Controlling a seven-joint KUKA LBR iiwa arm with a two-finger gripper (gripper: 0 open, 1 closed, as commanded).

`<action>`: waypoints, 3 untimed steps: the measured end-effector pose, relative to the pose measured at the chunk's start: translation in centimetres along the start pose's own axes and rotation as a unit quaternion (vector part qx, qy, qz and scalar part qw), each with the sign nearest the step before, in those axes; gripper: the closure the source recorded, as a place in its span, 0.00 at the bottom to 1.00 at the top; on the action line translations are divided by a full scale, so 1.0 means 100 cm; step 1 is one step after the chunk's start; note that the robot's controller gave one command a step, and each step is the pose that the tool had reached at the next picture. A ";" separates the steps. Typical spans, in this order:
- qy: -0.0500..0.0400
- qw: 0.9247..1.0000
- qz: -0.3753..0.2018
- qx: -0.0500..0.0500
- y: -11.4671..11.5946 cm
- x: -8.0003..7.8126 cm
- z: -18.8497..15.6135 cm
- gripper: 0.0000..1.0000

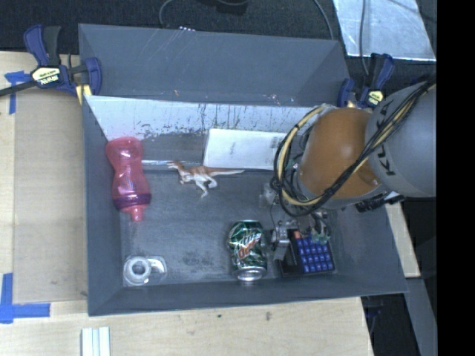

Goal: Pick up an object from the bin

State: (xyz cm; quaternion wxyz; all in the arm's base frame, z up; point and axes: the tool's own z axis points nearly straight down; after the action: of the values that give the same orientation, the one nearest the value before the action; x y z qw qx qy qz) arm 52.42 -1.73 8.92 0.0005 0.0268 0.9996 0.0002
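My gripper (284, 233) hangs low in the bin's front right part, below the orange wrist cover. It is between a crushed green soda can (247, 249) on its left and a small dark block with a blue gridded top (310, 256) on its right. The can lies on its side with its silver end toward the front wall. The gripper's tip is close to the blue block's left edge; whether it touches either thing I cannot tell.
A pink plastic bottle (128, 176) lies along the left wall. A small tan dinosaur toy (197, 175) sits mid-bin, with a flat white box (241, 149) behind it at the back wall. A clear tape roll (141, 269) rests in the front left corner.
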 end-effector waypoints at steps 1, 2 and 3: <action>-0.003 1.000 0.006 0.000 -0.002 0.009 0.005 0.00; -0.003 0.998 -0.068 0.000 0.015 0.002 0.019 1.00; -0.003 0.998 -0.068 0.000 0.014 0.003 0.019 0.00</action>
State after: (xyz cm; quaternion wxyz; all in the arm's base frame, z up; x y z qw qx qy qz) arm 52.22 -0.27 7.02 0.0032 -0.0413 0.9991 0.0001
